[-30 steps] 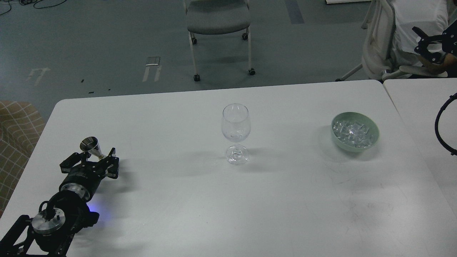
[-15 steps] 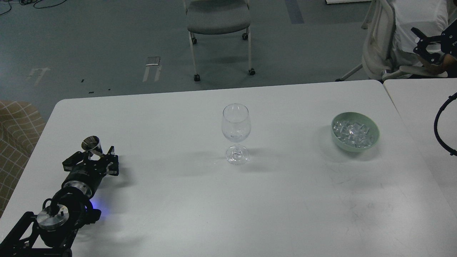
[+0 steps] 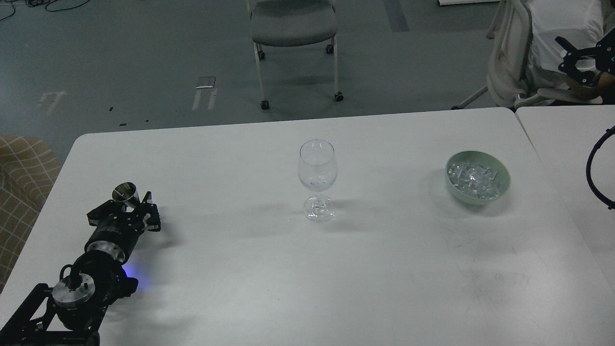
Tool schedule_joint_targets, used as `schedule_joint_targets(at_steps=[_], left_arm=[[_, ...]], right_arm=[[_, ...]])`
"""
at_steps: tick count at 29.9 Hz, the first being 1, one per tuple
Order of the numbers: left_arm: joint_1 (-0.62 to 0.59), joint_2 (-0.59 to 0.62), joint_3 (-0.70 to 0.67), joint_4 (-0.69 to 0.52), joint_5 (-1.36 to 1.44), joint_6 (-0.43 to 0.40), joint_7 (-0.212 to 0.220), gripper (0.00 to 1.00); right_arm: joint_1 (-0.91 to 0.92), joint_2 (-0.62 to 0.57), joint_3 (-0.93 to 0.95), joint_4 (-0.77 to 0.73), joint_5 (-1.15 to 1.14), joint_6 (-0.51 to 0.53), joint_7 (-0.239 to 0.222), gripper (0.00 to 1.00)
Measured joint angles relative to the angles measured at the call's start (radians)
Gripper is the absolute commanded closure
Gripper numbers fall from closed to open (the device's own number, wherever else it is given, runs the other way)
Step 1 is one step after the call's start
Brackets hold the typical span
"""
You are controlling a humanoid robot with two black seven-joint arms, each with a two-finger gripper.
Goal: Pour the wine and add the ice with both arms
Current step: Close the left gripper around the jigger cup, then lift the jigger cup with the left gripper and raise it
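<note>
A clear wine glass (image 3: 317, 168) stands upright at the table's middle; a little clear wine (image 3: 317, 183) barely shows low in its bowl. A pale green bowl (image 3: 499, 190) at the right holds several clear ice cubes (image 3: 473, 177). My left gripper (image 3: 130, 207) lies low over the table's left side, shut around the narrow base of a small steel measuring cup (image 3: 125, 192) whose open mouth faces up. Of my right arm I see a black cable loop (image 3: 590, 168) at the right edge and a black clawed part (image 3: 576, 65) high at the right; its fingers cannot be told apart.
The white table (image 3: 307, 278) meets a second white table (image 3: 567, 129) at the right. A grey wheeled chair (image 3: 293, 24) and a white chair (image 3: 514, 57) stand beyond the far edge. A checked cushion (image 3: 24, 173) lies off the left edge.
My left arm has shifted slightly with the steel cup, and its gripper has closed further. The glass and the bowl have not moved.
</note>
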Motion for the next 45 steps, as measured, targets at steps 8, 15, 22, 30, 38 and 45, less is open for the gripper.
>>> schedule_joint_targets(at_steps=[8,15,22,30,38,45], left_arm=[[0.002,0.002,0.003,0.001,0.000,-0.026,0.000,0.76],[0.002,0.004,0.001,-0.003,0.009,-0.033,-0.002,0.76],[0.002,-0.006,-0.003,-0.013,0.009,-0.067,-0.007,0.77],[0.005,-0.017,-0.016,-0.049,0.009,-0.105,-0.008,0.78],[0.005,-0.011,-0.019,-0.107,0.009,-0.104,-0.002,0.95],[-0.004,-0.025,-0.014,-0.119,0.009,-0.102,0.007,0.97]], right_arm=[[-0.001,0.000,0.000,0.000,0.000,0.000,0.000,0.00],[-0.001,0.001,0.000,0.003,0.000,0.000,-0.001,0.00],[-0.001,-0.006,0.000,0.004,0.000,0.000,-0.001,0.00],[-0.003,-0.020,0.000,0.005,0.000,0.000,-0.001,0.00],[-0.005,-0.017,0.000,0.006,0.000,0.000,-0.001,0.00],[-0.005,-0.015,0.000,0.009,0.000,0.000,-0.001,0.00]])
